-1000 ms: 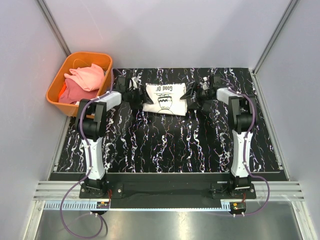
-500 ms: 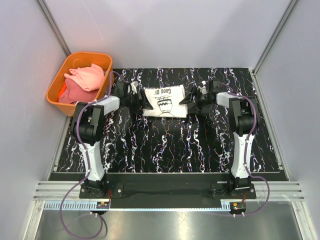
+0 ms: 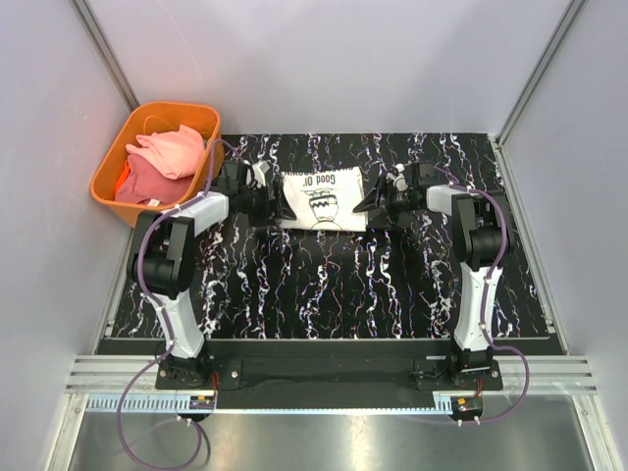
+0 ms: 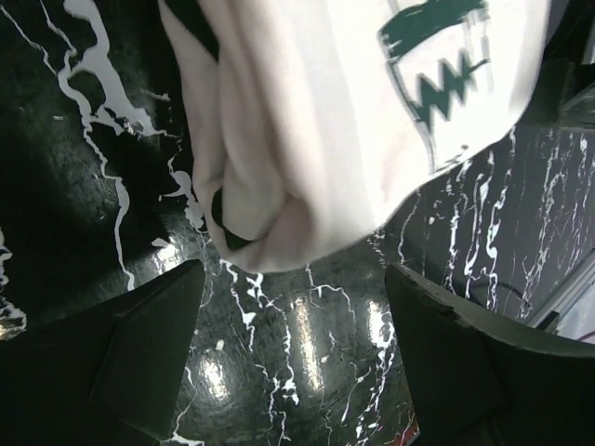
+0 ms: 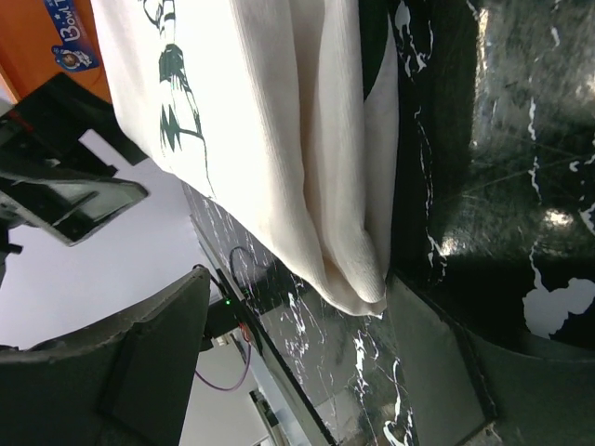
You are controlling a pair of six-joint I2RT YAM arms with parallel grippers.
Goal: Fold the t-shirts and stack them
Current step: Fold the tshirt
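Top external view: over the last second your left gripper [image 3: 267, 194] and right gripper [image 3: 368, 202] have stayed open beside the cream t-shirt [image 3: 322, 199]. It lies folded, print up, at the far middle of the table [image 3: 324, 294], and has barely shifted. Both wrist views show the fingers spread wide and holding nothing, with the shirt's folded edges just ahead. You can treat this shirt as folded and released. The likely next step is a pink t-shirt [image 3: 172, 152] from the orange basket [image 3: 106, 177] at far left.
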